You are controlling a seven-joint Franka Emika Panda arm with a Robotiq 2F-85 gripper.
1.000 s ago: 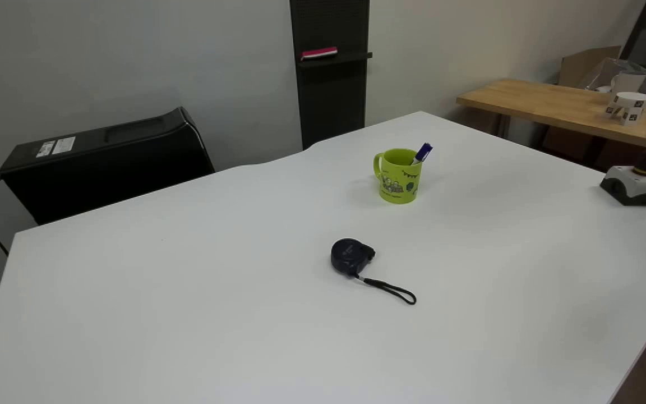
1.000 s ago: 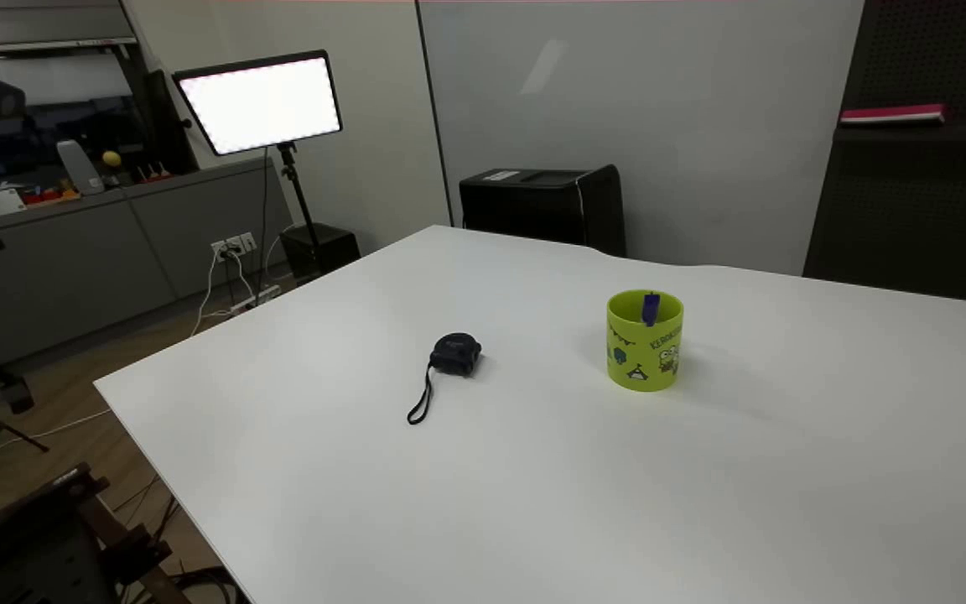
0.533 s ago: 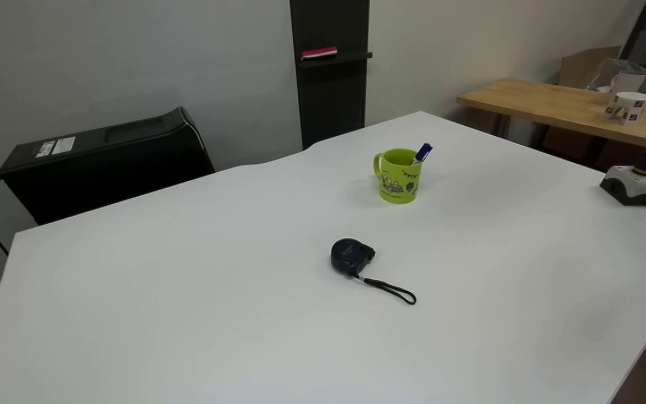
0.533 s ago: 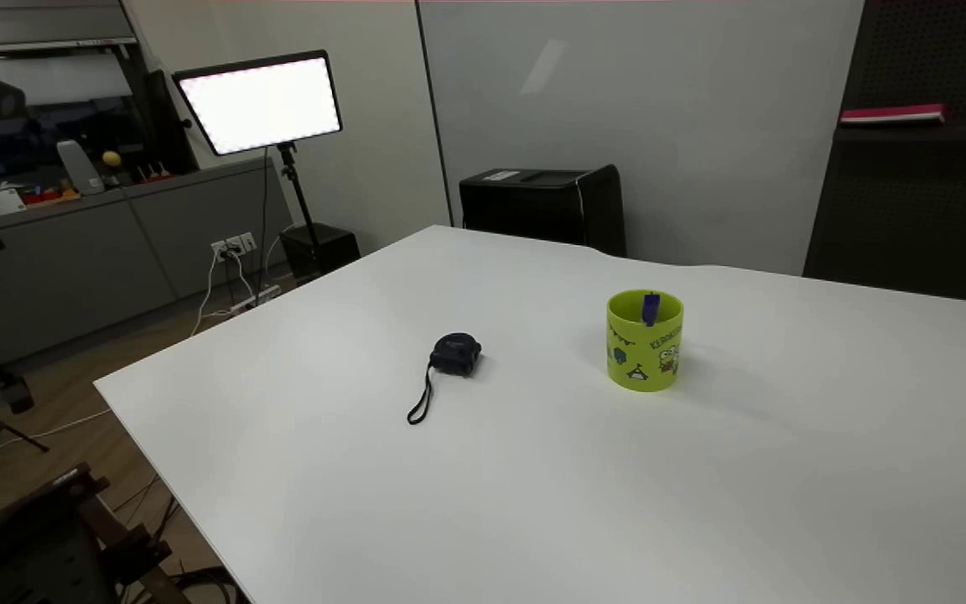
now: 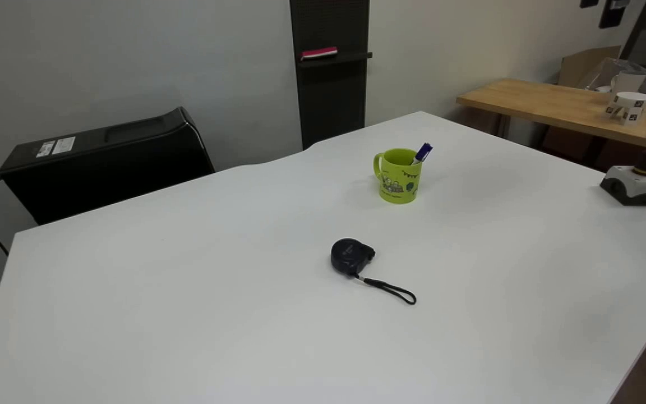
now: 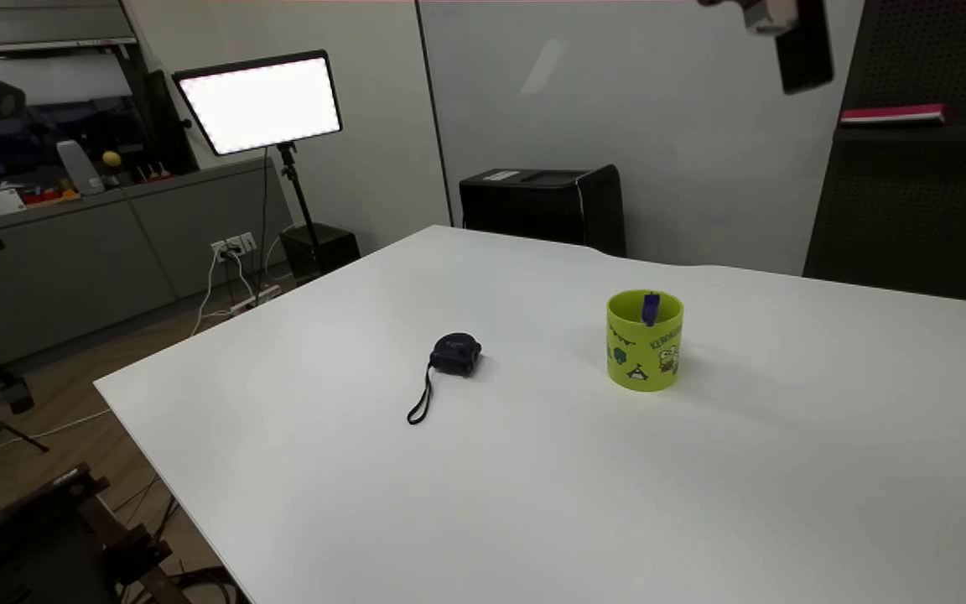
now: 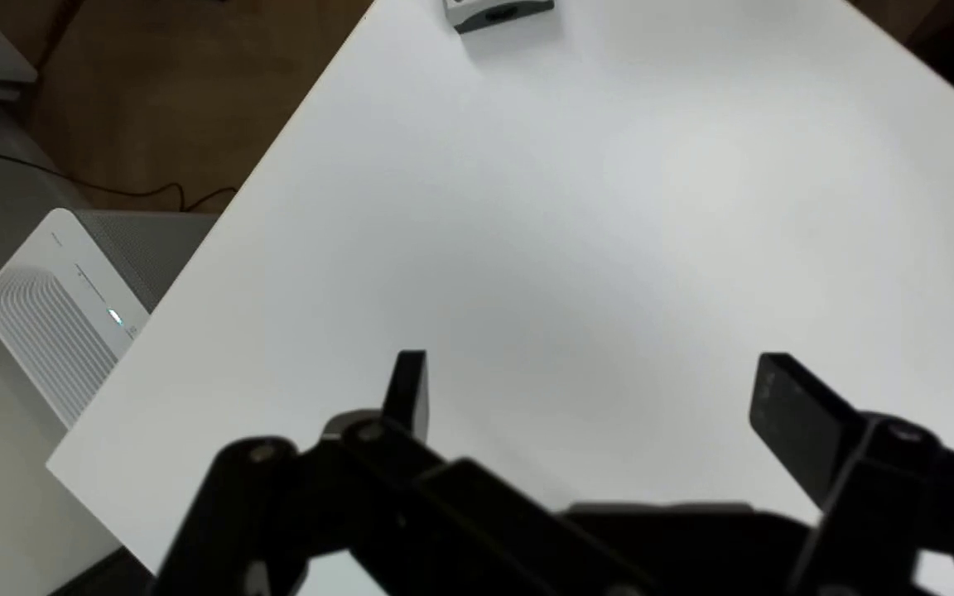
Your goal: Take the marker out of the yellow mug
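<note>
A white table [image 5: 188, 325] spreads across both exterior views, its top smooth and faintly shiny; on it stand an upright mug [image 6: 646, 361] and, by one edge in an exterior view, a pale grey and black button box [image 5: 637, 188]; a dark tape measure [image 5: 349, 257] lies near the mug, its black cord looped beside it; behind the table is a black case [image 5: 104, 163] with white labels on top, in front of a grey wall [image 5: 132, 56]; a dark shelf [image 5: 331, 101] next to that wall carries a flat red and white thing [image 5: 319, 53]; a wooden table [image 5: 525, 95] in an exterior view bears several white things [image 5: 630, 106]; a bright lamp [image 6: 261, 102] glows on a stand in an exterior view, near grey cupboards [image 6: 64, 260] and a brown floor [image 6: 97, 440]; the wrist view shows a white machine [image 7: 63, 306] with a slatted front, just beside the table's edge.

The marker [image 6: 651, 309] is in the mug, tilted toward the rim; its purple-blue cap pokes out, a little of the white body shows under the cap, and the rest is hidden by the mug; the mug is yellow-green, with a handle and dark drawings and letters on its side; the claw [image 7: 597, 397] has its fingers wide apart in the wrist view, white tabletop showing between them; dark parts of it appear at the top edge of both exterior views, well apart from the mug.
</note>
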